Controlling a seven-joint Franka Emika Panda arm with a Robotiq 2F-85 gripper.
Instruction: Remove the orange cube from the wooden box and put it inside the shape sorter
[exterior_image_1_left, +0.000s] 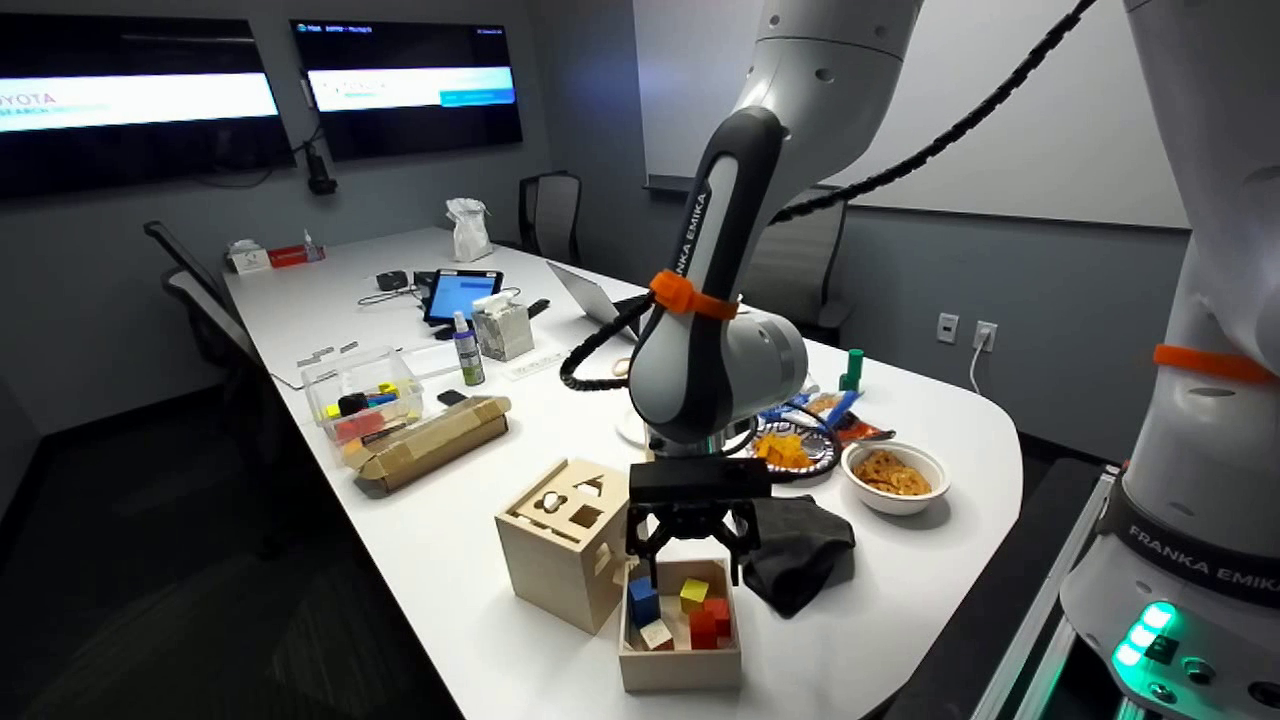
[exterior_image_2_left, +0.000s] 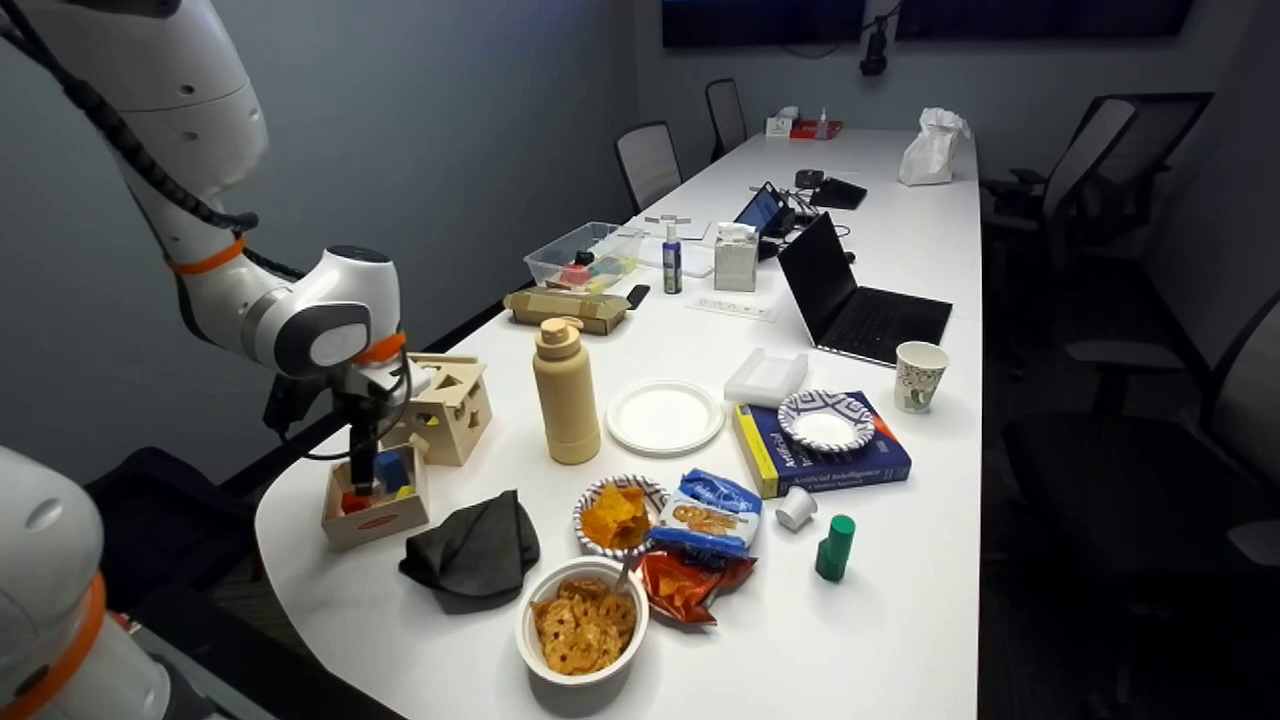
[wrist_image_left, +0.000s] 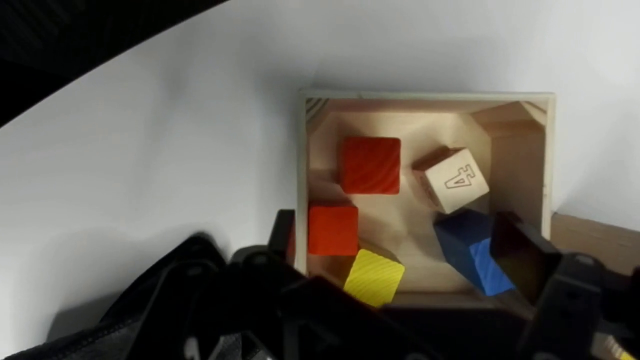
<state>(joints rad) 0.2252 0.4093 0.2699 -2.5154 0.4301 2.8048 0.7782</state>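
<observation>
We count five blocks in the single wooden box (wrist_image_left: 425, 94): one orange cube (wrist_image_left: 333, 231), one red block (wrist_image_left: 371, 166), one yellow block (wrist_image_left: 374, 278), one plain block (wrist_image_left: 458, 180) marked with a 4, and one blue block (wrist_image_left: 470, 246). The orange cube lies close along one wall of the wooden box, between the red block and the yellow block. One shape sorter (exterior_image_1_left: 560, 545) stands upright just beside the wooden box on the tabletop (exterior_image_1_left: 830, 650); whether the two touch we cannot tell. Near the box we also see one black cloth (exterior_image_1_left: 800, 550), and beyond that one white bowl (exterior_image_1_left: 895, 505) of brown snacks.

The arm (exterior_image_1_left: 790, 130) slopes down from above, its wrist bent so that the gripper (exterior_image_1_left: 695, 572) points straight down over the wooden box. Its fingers (wrist_image_left: 283, 230) stand wide apart: in the wrist view, one shows at the wall nearest the orange cube, the other covers part of the blue block. Whether they touch anything, we cannot tell.
</observation>
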